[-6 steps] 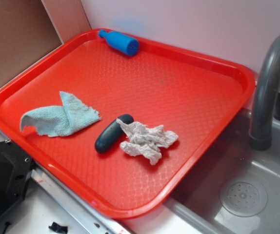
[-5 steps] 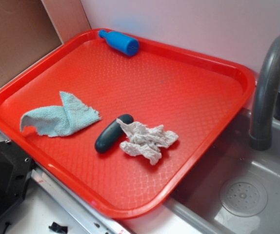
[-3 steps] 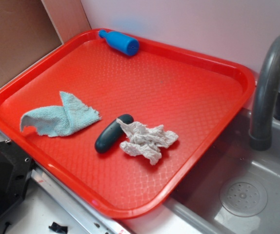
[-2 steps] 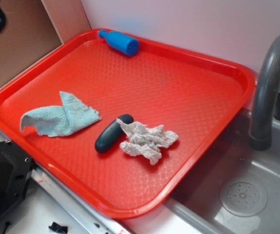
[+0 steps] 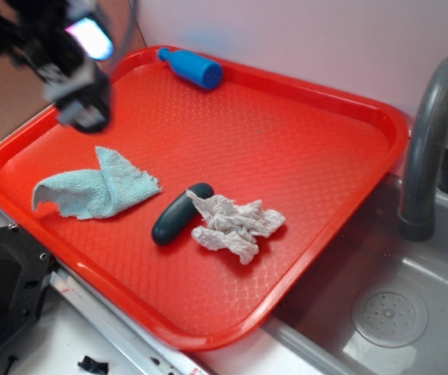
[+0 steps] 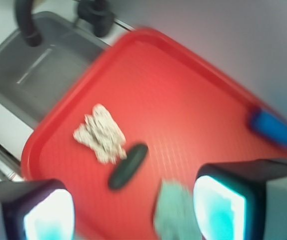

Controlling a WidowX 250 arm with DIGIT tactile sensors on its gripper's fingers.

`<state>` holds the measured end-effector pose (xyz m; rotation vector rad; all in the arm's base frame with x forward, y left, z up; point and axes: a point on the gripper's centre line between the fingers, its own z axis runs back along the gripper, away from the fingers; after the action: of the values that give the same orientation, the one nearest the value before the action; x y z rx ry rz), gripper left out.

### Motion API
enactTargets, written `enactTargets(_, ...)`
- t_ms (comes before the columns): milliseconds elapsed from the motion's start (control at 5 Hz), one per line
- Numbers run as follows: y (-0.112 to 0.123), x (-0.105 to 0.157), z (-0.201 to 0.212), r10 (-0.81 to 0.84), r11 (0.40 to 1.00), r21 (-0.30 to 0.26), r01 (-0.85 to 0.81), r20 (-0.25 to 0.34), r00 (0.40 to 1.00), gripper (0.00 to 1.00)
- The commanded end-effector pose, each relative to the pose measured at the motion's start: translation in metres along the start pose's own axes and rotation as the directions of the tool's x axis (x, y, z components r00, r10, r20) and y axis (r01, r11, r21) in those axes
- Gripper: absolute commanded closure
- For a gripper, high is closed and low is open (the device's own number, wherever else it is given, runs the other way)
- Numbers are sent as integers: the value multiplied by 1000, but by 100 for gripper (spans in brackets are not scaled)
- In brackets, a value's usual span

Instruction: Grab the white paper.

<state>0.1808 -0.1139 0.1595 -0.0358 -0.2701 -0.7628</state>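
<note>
gripper (image 5: 80, 74) hanging wide open over tray's far-left corner, blurred | white paper (image 5: 233, 224) lying on red tray (image 5: 302, 148), touching dark oblong piece (image 5: 179, 213) | blue cloth (image 5: 99, 187) lying well left

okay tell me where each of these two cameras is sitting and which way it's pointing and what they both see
Exterior: fixed above the near edge of the red tray, looking down and across toward the wall; the blurred gripper enters at upper left.
Wrist: mounted on the arm, high over the tray's far side, looking down toward the sink; two glowing fingertips frame the bottom.
Shared: the white paper, dark capsule, light blue cloth, blue bottle and faucet.
</note>
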Motion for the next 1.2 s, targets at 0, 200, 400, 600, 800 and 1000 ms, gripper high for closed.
enactTargets(0,-21,23,-56,-295,948,-98,302,75,952,0)
enactTargets(200,-26,22,-83,-380,913,-144,381,38,924,0)
enactTargets(400,-32,14,-107,-447,884,-167,437,-22,894,0)
enactTargets(600,-32,6,-124,-479,866,-197,459,-67,875,0)
enactTargets(800,-35,5,-133,-488,862,-208,463,-93,868,0)
enactTargets(1000,-37,3,-141,-497,862,-197,467,-147,855,9)
